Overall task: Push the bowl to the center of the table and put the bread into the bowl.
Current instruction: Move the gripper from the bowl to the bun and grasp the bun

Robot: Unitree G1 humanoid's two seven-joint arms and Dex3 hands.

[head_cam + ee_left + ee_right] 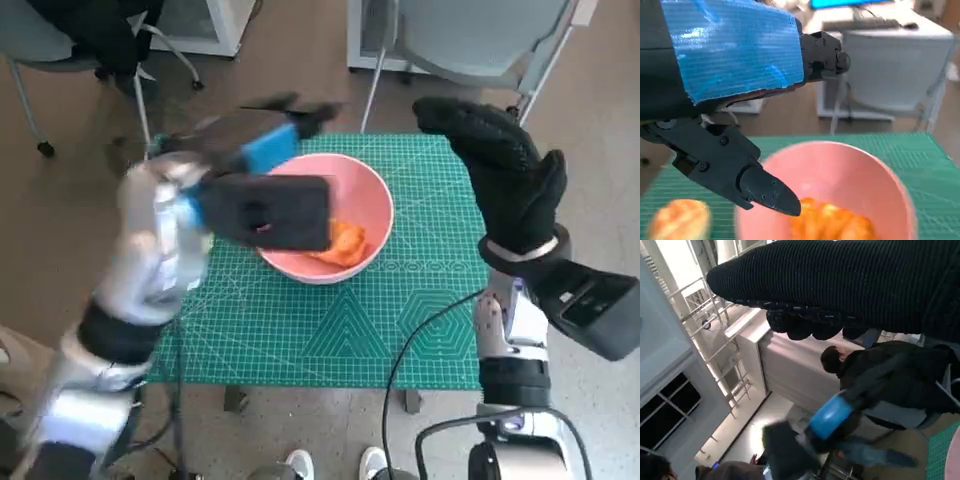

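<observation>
Left hand [262, 190] sits left of centre in the head view, blurred, raised over the left rim of the pink bowl [372, 196]. Blue tape on its back, black fingers [767, 192] pointing toward the bowl. In the left wrist view the fingers are spread apart and nothing is between them; the lower fingertip hangs over the near rim, contact unclear because of blur.

Bowl is centre frame in the head view, on the green cutting mat [420, 300], roughly mid-table. Orange bread [345, 243] lies inside it, at the lower part of the bowl. The left wrist view shows a second pale-orange bread-like lump [679, 218] on the mat outside the bowl at lower left, soft focus, probably another bread piece.

Right hand [510, 180] is at upper right of the head view, gloved, lifted above the mat's right edge, fingers extended and loose, holding nothing, touching nothing. Right wrist view shows a seated person [880, 370] in dark clothing.
</observation>
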